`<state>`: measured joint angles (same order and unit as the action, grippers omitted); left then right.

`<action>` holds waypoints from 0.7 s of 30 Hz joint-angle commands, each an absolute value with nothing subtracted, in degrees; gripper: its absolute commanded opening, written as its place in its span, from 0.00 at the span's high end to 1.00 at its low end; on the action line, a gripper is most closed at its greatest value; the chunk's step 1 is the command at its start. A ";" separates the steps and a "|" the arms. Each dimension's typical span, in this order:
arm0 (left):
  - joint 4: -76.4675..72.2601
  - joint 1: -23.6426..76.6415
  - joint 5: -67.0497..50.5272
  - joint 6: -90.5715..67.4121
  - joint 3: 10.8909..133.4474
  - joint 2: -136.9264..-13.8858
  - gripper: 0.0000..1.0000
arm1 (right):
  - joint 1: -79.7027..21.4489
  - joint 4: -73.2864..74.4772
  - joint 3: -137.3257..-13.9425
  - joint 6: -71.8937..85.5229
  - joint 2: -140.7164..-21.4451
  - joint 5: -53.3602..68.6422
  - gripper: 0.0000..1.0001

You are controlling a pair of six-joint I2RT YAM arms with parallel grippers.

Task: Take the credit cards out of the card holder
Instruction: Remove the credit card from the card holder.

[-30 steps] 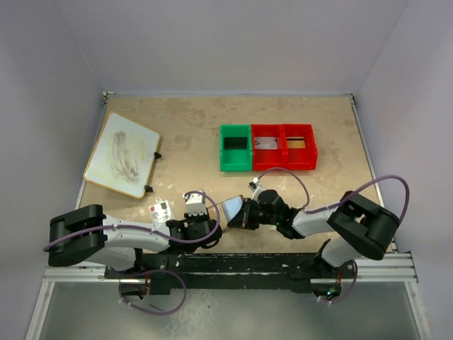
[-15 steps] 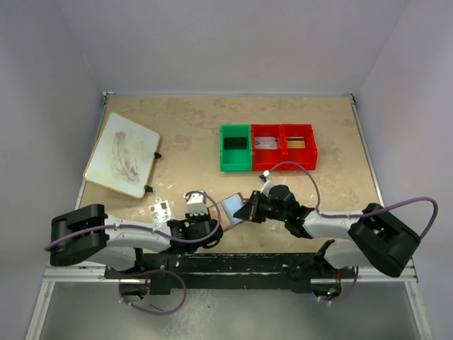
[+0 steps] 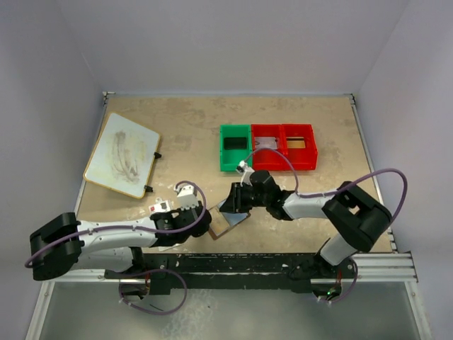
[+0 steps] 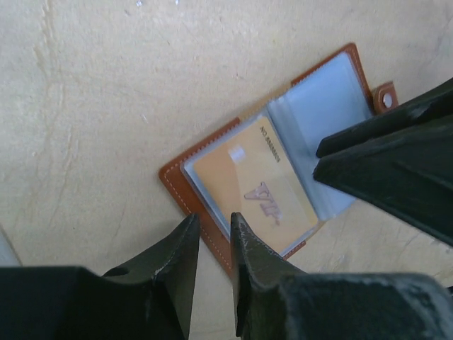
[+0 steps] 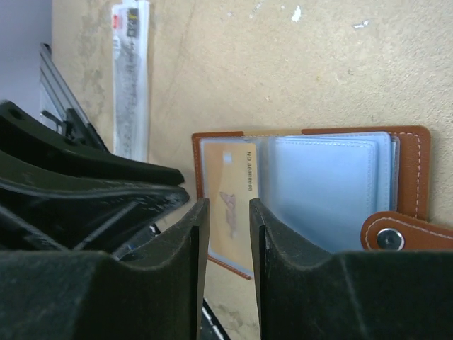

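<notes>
Two grippers (image 4: pixel 214 223) (image 5: pixel 228 209) flank one card holder (image 4: pixel 318 106), one card (image 4: pixel 255 188).

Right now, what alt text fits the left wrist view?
An open brown card holder lies on the tan table, a golden card in one clear sleeve. The left gripper, fingers slightly apart and empty, hovers at its edge; the right gripper shows dark at the right.

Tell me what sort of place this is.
Probably a robot test cell in a lab: a left arm and right arm bolted to a rail at the edge of a worn table, plain walls boxing it in, coloured bins set out.
</notes>
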<state>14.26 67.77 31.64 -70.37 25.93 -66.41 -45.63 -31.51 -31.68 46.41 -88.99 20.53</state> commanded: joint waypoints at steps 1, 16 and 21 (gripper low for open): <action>12.76 64.26 27.12 -68.03 25.83 -63.17 0.78 | -45.44 -31.08 -33.86 42.39 -91.97 23.94 0.67; -2.50 63.72 24.15 -77.20 17.87 -70.09 0.94 | -45.44 -37.05 -29.23 44.19 -95.14 26.76 0.65; -4.62 63.73 24.23 -77.89 16.52 -71.94 0.98 | -45.44 -41.83 -26.91 45.97 -95.43 28.09 0.62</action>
<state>-3.31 64.12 24.21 -76.12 18.79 -68.97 -44.80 -37.71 -29.15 44.62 -94.78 25.47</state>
